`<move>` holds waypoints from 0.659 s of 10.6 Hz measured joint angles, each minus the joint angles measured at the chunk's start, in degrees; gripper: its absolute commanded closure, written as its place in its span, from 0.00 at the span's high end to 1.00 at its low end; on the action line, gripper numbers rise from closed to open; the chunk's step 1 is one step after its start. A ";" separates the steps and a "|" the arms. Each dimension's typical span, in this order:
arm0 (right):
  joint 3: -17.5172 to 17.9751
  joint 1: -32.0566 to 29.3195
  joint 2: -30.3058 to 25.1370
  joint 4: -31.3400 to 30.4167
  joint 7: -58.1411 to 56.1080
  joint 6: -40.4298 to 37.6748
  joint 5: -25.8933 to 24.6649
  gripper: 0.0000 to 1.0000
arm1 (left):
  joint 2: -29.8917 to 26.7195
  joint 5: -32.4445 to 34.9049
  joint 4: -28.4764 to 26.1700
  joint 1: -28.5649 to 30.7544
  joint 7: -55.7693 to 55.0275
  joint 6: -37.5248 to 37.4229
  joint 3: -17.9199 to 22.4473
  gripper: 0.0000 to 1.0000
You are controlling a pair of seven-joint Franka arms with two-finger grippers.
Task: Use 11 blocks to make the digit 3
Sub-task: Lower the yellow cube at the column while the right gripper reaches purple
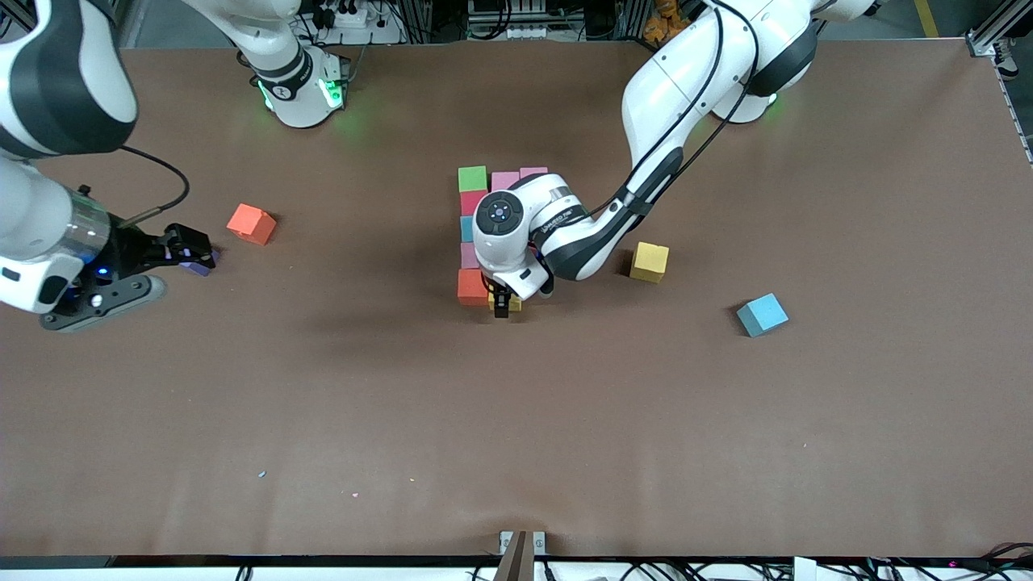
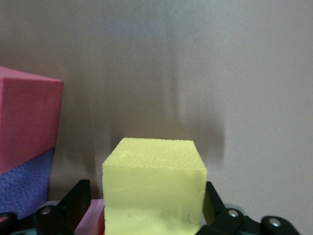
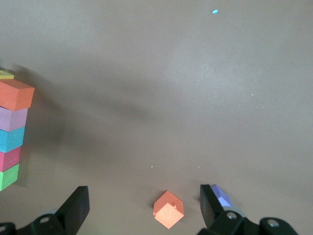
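A line of blocks runs along the table's middle: green, red, light blue, purple, orange. Two pink blocks sit beside the green one. My left gripper stands low over a yellow block next to the orange one. Its jaws are open round this block, and one finger is clearly off it. My right gripper hangs open at the right arm's end, over a loose orange block and a purple block.
A second yellow block and a light blue block lie loose toward the left arm's end. The loose orange block and purple block lie near the right gripper. A reddish block and a purple one flank the held space.
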 measured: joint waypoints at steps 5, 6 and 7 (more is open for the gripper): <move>-1.48 1.96 0.00 -0.11 0.00 -1.16 0.11 1.00 | -7.28 -0.01 1.36 2.32 1.94 -11.72 -0.12 1.00; -1.43 2.32 0.00 -0.11 0.00 -1.52 0.14 1.00 | -8.33 -0.47 1.09 3.28 5.04 -13.31 -0.37 1.00; -1.43 2.82 0.00 -0.05 0.00 -1.58 0.14 1.00 | -9.15 -1.15 0.08 4.67 8.23 -14.33 -1.01 1.00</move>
